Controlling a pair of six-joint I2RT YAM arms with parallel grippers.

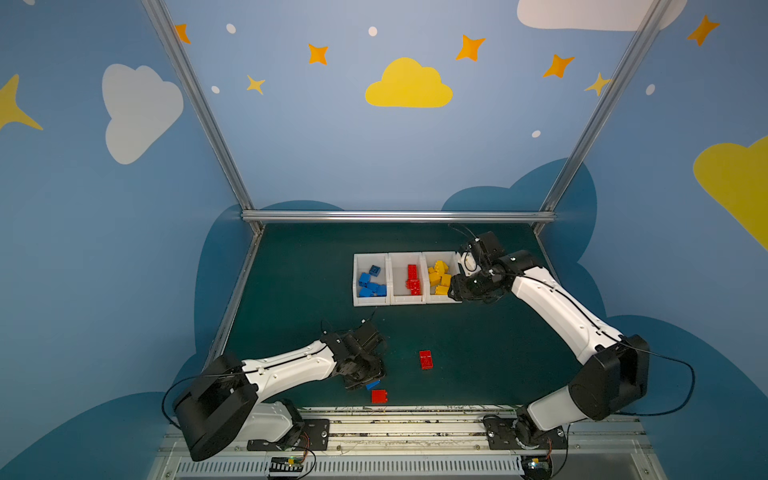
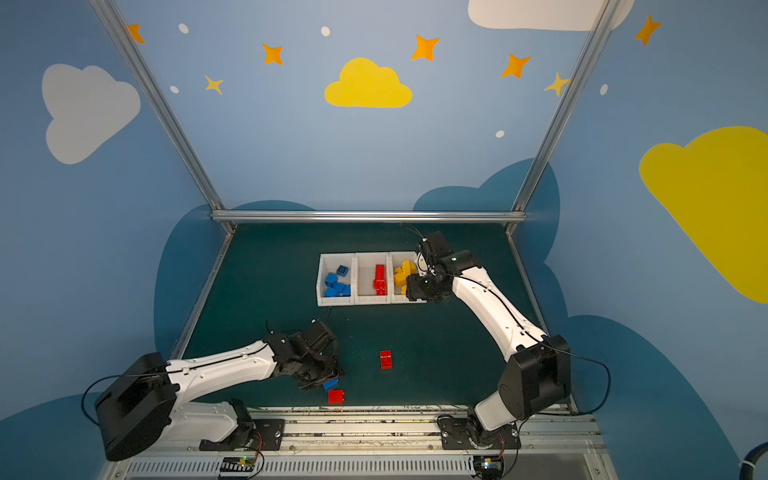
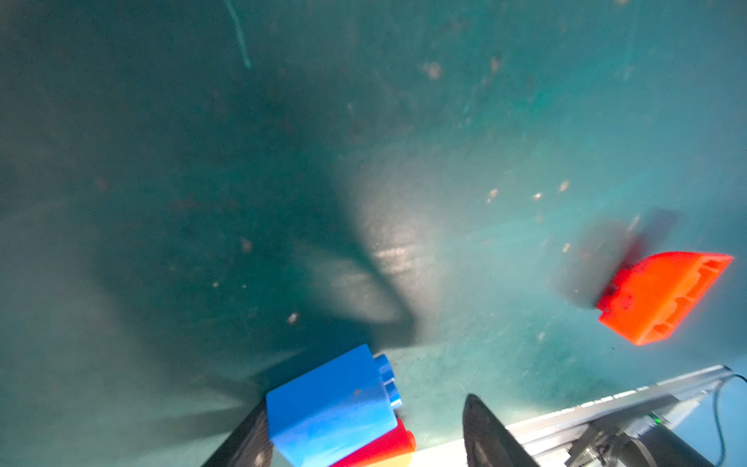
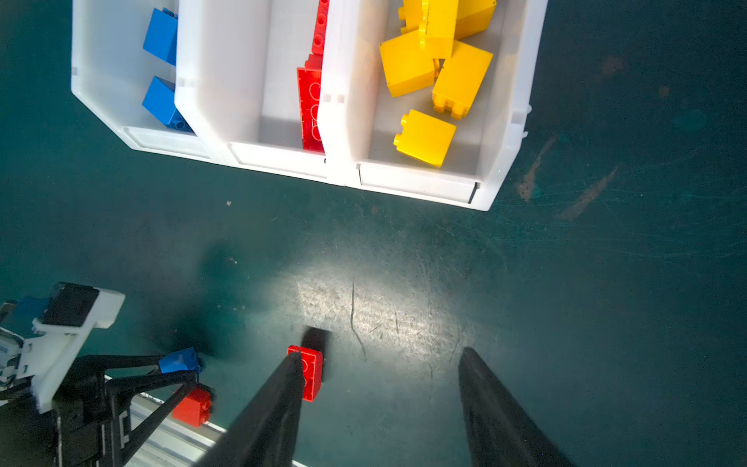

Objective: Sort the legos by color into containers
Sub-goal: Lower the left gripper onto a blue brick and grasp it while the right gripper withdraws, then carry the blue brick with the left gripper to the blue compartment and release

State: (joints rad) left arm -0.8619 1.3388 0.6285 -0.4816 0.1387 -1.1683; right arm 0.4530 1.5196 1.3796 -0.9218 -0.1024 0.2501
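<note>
While my left jaws sit low over the worktop [image 1: 291,291] near its front edge, they stand parted around a blue brick [image 3: 331,404]. The brick rests against one finger [image 3: 246,440], its studs turned toward the other finger [image 3: 485,432], which stands clear of it with bare worktop showing in the gap, so I have no grip on it. Just beside those jaws, on the side nearer my base, lies a small red brick [image 1: 379,396]; in the left wrist view the blue brick overlaps it, and I cannot tell whether the two touch. A long red brick [image 1: 425,359] lies to the right of my left jaws, near them but apart, and well apart from my right jaws. My right jaws hang spread wide and empty above the near right corner of the yellow bin [image 1: 438,300]. Three white bins stand touching in a row running leftward from there: the yellow bin nearest my right jaws, the red bin [image 1: 407,300] next, the blue bin [image 1: 370,301] farthest. Yellow bricks [image 1: 438,276] lie heaped in the first, red bricks [image 1: 412,279] in the middle one, blue bricks [image 1: 371,284] in the last, each bin holding only its own colour. Both loose red bricks and the blue brick by my left jaws lie outside the bins.
</note>
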